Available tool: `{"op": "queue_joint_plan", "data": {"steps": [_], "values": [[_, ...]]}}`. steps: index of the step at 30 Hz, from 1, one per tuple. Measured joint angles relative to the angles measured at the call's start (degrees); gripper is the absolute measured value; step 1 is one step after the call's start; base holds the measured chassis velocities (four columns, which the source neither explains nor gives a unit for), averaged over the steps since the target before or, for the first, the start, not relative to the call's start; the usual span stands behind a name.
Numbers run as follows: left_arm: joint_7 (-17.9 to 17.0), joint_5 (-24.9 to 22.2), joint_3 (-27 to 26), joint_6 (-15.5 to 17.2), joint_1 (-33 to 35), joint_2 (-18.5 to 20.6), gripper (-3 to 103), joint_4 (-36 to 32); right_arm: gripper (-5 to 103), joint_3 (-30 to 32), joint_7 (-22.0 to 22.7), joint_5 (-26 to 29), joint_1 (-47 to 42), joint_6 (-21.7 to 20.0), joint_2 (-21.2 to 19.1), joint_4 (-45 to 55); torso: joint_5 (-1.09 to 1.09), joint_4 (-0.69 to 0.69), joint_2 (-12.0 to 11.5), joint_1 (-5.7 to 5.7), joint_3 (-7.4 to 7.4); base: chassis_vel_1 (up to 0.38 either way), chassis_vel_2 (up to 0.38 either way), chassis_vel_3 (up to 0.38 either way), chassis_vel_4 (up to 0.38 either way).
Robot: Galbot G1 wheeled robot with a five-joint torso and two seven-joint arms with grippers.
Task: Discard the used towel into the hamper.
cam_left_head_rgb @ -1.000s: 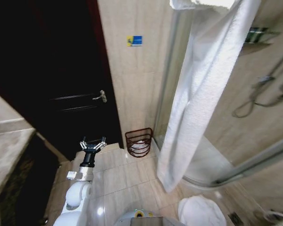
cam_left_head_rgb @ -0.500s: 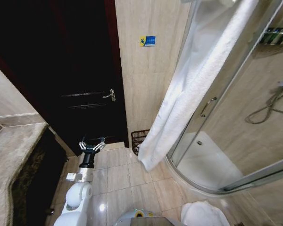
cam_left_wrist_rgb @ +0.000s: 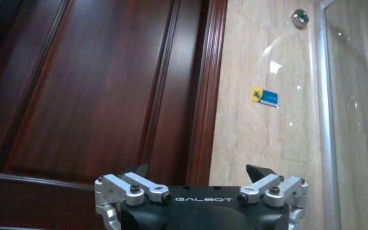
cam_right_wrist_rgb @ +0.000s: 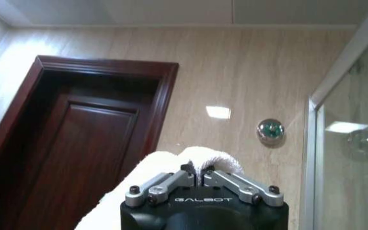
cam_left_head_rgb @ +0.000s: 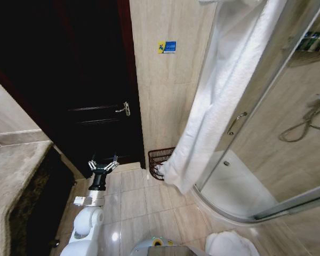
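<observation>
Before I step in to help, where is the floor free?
Free: the tiles between the left pincer, held open, and the hamper, in front of the dark door. Crowded: beside the hamper, where the towel held high by the right pincer hangs over its rim, against the shower enclosure.

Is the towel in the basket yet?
Not yet. The towel hangs down, pinched in the shut right pincer; its bottom end dangles in front of the basket. The open left pincer waits.

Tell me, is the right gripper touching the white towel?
Touching. The right wrist view shows the right gripper shut on a fold of the towel.
</observation>
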Motion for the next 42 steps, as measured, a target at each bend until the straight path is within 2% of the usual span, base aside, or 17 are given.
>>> {"op": "queue_joint_plan", "data": {"steps": [9,17,31,35,38,42], "values": [[0.08,-0.15,0.03,-0.2,0.15,-0.07,100,0.18,3,0.16,0.55,1.48,0.9,-0.51,-0.11,1.4,-0.02,0.01,-0.03,0.07,0.02,-0.129,0.124,0.108,-0.097],[0.14,-0.76,-0.15,0.88,0.38,0.03,100,0.0,3,0.27,0.66,2.01,1.68,-1.26,0.02,1.23,-0.01,-0.03,0.02,-0.06,-0.02,0.0,0.0,0.0,0.0],[0.59,0.27,0.29,1.32,-0.31,-0.4,100,0.32,3,0.12,1.29,1.71,1.26,-1.53,-0.09,0.55,-0.01,0.01,-0.01,0.02,0.0,0.026,0.036,0.036,0.021],[0.45,0.35,0.35,1.13,-0.54,-0.39,100,0.43,3,-0.02,1.37,1.23,1.09,-1.53,-0.48,-0.32,-0.01,0.04,-0.01,0.01,0.01,0.048,0.056,0.048,0.046],[0.45,0.56,0.43,0.57,-0.65,-0.6,100,0.48,3,-0.04,1.11,0.85,1.15,-1.52,-1.66,-1.97,-0.01,-0.02,-0.01,0.01,0.0,0.0,0.0,0.0,0.0],[0.45,0.58,0.42,0.12,-0.4,-0.72,100,0.47,3,-0.05,0.58,-0.47,1.08,-1.33,-3.04,-3.74,-0.02,0.0,-0.01,0.0,0.0,0.0,0.0,0.0,0.0]]}}
